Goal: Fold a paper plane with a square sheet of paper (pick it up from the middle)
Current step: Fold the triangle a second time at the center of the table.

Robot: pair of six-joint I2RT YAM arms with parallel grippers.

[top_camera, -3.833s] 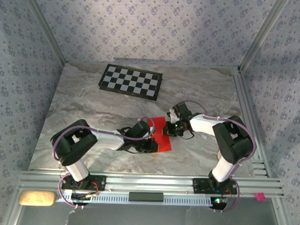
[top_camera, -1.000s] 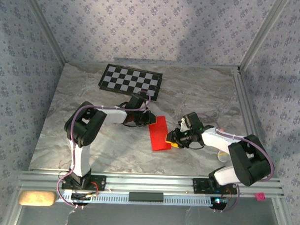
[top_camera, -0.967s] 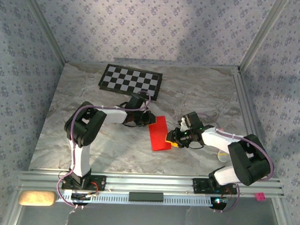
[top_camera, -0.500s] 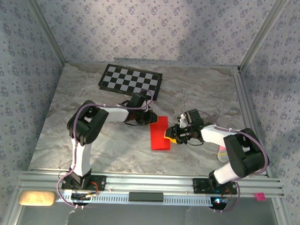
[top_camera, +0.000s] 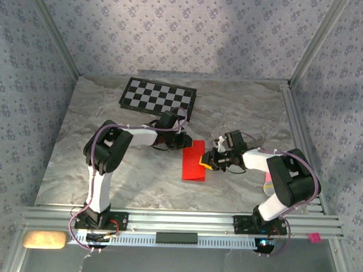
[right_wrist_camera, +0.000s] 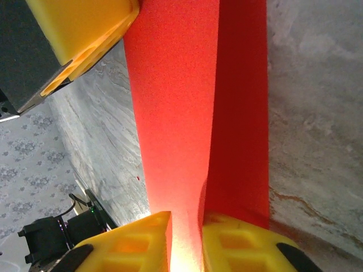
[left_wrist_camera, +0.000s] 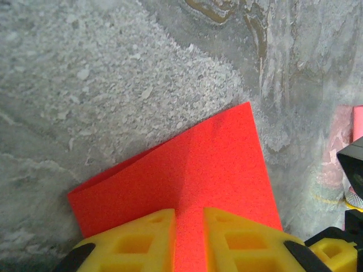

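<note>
The square sheet of paper (top_camera: 193, 161) is bright red and lies folded into a long oblong at the table's middle, not a pointed plane shape. My left gripper (top_camera: 182, 142) is at its far end, and in the left wrist view its yellow fingers (left_wrist_camera: 136, 241) are parted over the sheet (left_wrist_camera: 227, 153). My right gripper (top_camera: 206, 164) meets the sheet's right long edge. In the right wrist view the right gripper (right_wrist_camera: 186, 243) is part open around a lifted layer of the sheet (right_wrist_camera: 176, 102), with the left gripper's yellow finger (right_wrist_camera: 85, 28) at the far end.
A black-and-white checkerboard (top_camera: 158, 98) lies at the back left. A small pink and yellow object (top_camera: 267, 181) sits by the right arm near the right rail (top_camera: 300, 146). Patterned walls enclose the table on three sides.
My right gripper has stayed at the sheet's right edge and its jaws have widened a little. The left gripper has moved from the near end to the far end.
</note>
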